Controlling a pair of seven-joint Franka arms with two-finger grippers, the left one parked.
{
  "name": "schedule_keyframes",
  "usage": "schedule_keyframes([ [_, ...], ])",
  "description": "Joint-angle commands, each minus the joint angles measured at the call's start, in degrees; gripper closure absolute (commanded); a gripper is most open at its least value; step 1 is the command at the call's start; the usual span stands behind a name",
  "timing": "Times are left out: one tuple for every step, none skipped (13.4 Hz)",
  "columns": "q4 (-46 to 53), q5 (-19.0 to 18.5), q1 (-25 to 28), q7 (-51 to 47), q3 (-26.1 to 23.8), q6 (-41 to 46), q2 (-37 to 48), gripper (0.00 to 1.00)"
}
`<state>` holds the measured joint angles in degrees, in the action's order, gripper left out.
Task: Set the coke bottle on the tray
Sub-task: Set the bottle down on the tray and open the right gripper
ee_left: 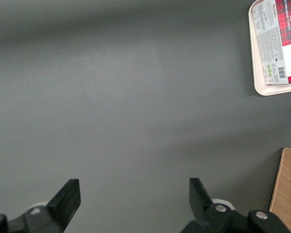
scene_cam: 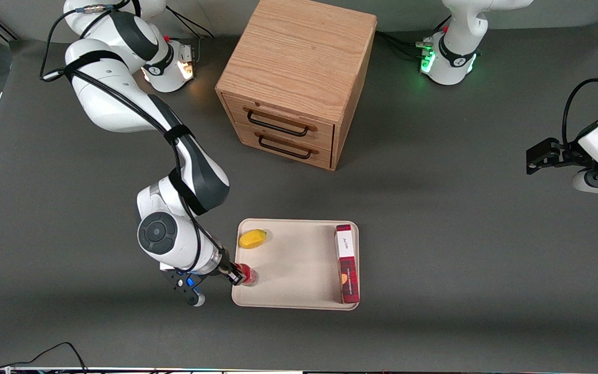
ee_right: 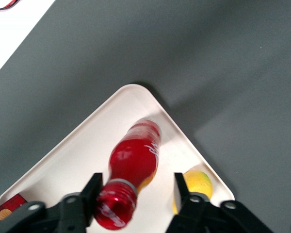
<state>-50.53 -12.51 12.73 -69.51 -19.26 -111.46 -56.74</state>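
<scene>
The coke bottle [scene_cam: 247, 275] is small and red with a red cap. It stands on the cream-beige tray [scene_cam: 299, 265], at the tray's corner nearest the front camera on the working arm's side. My right gripper [scene_cam: 238, 275] is at that corner, around the bottle's top. In the right wrist view the gripper [ee_right: 137, 183] is open. The bottle [ee_right: 133, 160] rises between the fingers, with its cap against one finger [ee_right: 94, 187] and a clear gap to the other finger. The tray [ee_right: 87, 145] lies under it.
A yellow fruit [scene_cam: 253, 238] lies on the tray, farther from the front camera than the bottle. A long red-and-white box [scene_cam: 347, 262] lies along the tray's edge toward the parked arm. A wooden drawer cabinet [scene_cam: 294, 78] stands farther back on the table.
</scene>
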Motion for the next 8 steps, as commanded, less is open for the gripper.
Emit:
schedule_keyframes([
  [1.92, -2.34, -0.51, 1.98, -1.22, 6.48, 2.66, 0.0],
  [1.84, -2.34, -1.29, 6.71, -2.18, 12.44, 6.6, 0.0],
  [1.75, -2.25, -2.87, 12.41, -3.41, 18.24, 10.9, 0.0],
  [1.75, -2.16, -4.54, 17.34, -5.16, 22.82, 15.21, 0.0],
  [1.49, -2.08, -5.86, 20.78, -6.22, 26.78, 19.17, 0.0],
  [-0.17, -1.99, -6.92, 22.99, -6.23, 31.26, 23.91, 0.0],
  [-3.23, -1.55, -9.19, 26.15, -6.06, 33.22, 28.91, 0.0],
  [-6.57, -0.16, -11.47, 30.88, -5.71, 34.8, 33.66, 0.0],
])
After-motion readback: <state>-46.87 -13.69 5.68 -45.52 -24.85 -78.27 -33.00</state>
